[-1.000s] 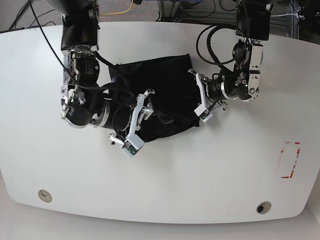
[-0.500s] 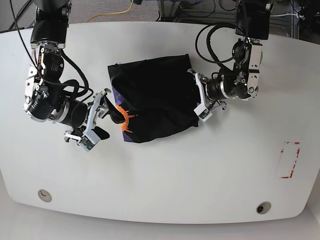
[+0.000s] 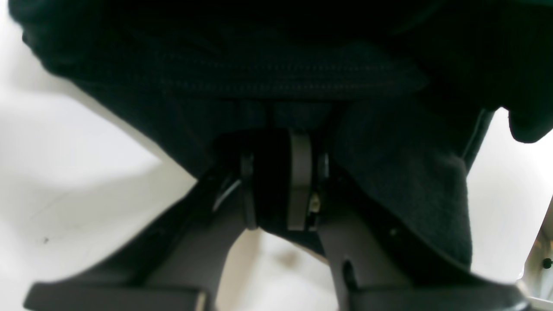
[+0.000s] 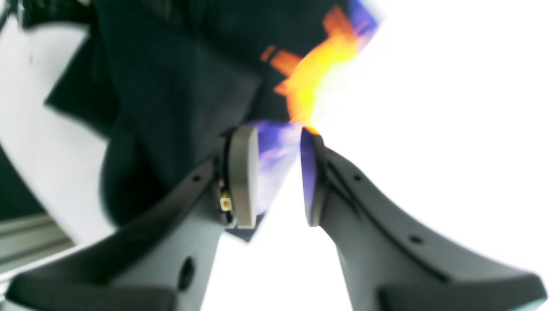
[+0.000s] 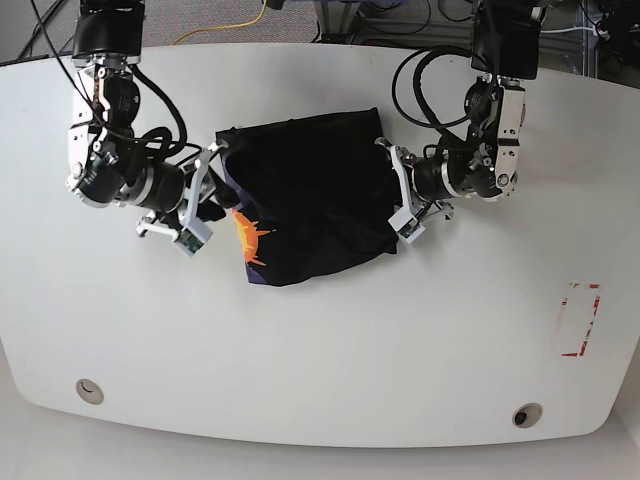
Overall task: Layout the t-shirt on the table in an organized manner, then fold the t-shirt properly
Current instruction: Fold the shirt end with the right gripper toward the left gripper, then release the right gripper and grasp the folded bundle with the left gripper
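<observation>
While the t-shirt is lying bunched in a rough block near the middle of the tabletop, the layout step is in hand and no fold is yet being made. The left gripper is pinching a thick hem of black cloth at the shirt's edge on the base view's right side; its jaws are standing nearly together with their tips in plain view on top of the fabric. The right gripper is sitting at the opposite edge, beside the orange-yellow and purple print. Its jaws are standing narrowly parted around the purple corner of cloth, and the wrist view, which is blurred, is not showing whether the pads are bearing on it. As a judgement, the garment is being readied for spreading by its two opposite edges. The next move is calling for a confirmed pinch on the right side, then an outward pull by both arms, kept low over the tabletop so the layers open without slipping free.
</observation>
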`<state>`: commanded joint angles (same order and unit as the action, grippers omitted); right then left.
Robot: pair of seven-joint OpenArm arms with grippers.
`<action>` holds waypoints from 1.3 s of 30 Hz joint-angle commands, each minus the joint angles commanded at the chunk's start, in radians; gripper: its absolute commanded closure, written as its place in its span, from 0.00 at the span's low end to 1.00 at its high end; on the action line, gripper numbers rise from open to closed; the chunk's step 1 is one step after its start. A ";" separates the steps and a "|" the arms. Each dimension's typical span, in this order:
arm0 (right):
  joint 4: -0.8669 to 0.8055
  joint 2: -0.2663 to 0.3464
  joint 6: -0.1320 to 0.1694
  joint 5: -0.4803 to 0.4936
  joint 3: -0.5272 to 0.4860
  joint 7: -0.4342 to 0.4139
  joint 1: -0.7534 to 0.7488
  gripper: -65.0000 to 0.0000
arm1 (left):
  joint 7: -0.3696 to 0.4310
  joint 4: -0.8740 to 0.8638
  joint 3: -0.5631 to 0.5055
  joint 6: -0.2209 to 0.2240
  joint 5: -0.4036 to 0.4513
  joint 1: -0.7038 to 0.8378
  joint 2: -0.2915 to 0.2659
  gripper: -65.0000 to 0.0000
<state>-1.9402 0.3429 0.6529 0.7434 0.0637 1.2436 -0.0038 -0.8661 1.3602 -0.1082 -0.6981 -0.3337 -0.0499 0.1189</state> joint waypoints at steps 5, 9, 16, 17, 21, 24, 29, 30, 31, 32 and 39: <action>-0.003 -0.058 0.000 0.000 -0.049 0.000 -0.008 0.74 | 0.000 0.003 0.000 0.000 -0.003 0.000 0.000 0.87; -0.014 -0.109 0.000 0.002 -0.083 0.000 -0.005 0.74 | 0.000 0.006 0.002 0.000 -0.003 0.000 0.000 0.87; -0.011 -0.186 0.000 -0.002 -0.152 0.000 0.025 0.74 | -0.006 0.068 0.003 0.000 -0.005 -0.002 0.000 0.87; -0.011 -0.192 0.000 -0.002 -0.153 0.000 0.026 0.74 | -0.009 0.087 0.003 0.000 -0.005 -0.002 0.000 0.87; -0.008 -0.224 0.000 -0.003 -0.157 -0.002 0.028 0.74 | -0.037 0.167 0.020 0.000 -0.005 -0.002 0.003 0.87; -0.006 -0.244 0.000 -0.003 -0.164 -0.002 0.025 0.74 | -0.046 0.230 0.066 0.000 -0.005 -0.003 0.005 0.87; -0.006 -0.256 0.000 -0.003 -0.178 -0.002 0.020 0.74 | -0.049 0.318 0.137 0.000 -0.005 -0.031 0.008 0.87; -0.006 -0.256 0.000 -0.003 -0.175 -0.002 0.020 0.74 | -0.057 0.333 0.158 0.000 -0.005 -0.037 0.009 0.87; -0.006 -0.256 0.000 -0.005 -0.175 -0.002 0.020 0.74 | -0.060 0.342 0.170 0.000 -0.005 -0.038 0.011 0.87; -0.006 -0.252 0.000 -0.005 -0.173 -0.003 0.020 0.74 | -0.071 0.362 0.204 0.000 -0.005 -0.049 0.015 0.87; -0.006 -0.207 -0.005 -0.021 -0.127 -0.035 0.028 0.74 | -0.087 0.420 0.373 0.000 -0.005 -0.123 0.012 0.87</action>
<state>-1.9463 0.1358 0.6483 0.7219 -0.0637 1.2083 0.0238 -0.9536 1.7806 0.2647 -0.6981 -0.3383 -0.1726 0.1312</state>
